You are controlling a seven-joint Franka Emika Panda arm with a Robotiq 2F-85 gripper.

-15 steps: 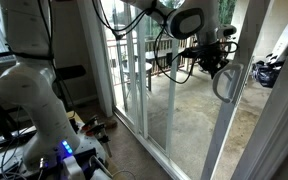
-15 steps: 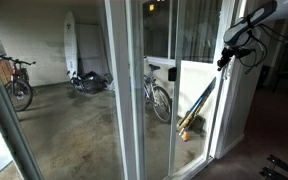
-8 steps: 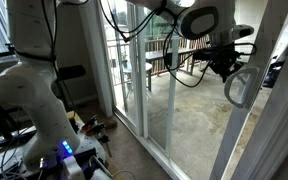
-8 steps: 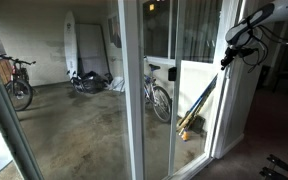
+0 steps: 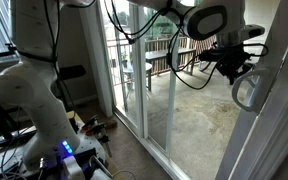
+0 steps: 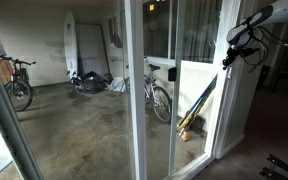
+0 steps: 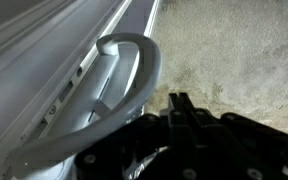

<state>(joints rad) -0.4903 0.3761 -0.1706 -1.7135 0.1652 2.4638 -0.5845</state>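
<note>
A grey loop-shaped door handle (image 7: pixel 134 70) sits on the white frame of a sliding glass door (image 5: pixel 274 100). In the wrist view my gripper (image 7: pixel 180 103) is shut and empty. Its two black fingers are pressed together just beside the outer curve of the handle. In an exterior view the gripper (image 5: pixel 234 66) is right against the handle (image 5: pixel 248 90), at the top of the loop. In an exterior view the gripper (image 6: pixel 227 62) is high up at the door's edge, and the door's vertical frame (image 6: pixel 134 90) stands mid-picture.
The white robot base (image 5: pixel 34 100) stands on a raised platform among cables and a blue light. Beyond the glass are patio chairs (image 5: pixel 164 60), bicycles (image 6: pixel 159 95), a second bike (image 6: pixel 14 85) and a surfboard (image 6: pixel 72 45). A fixed glass panel (image 5: pixel 134 60) is next to the sliding door.
The sliding door and its handle have moved to the right in both exterior views, and the gripper has moved along with the handle. The robot base has not moved.
</note>
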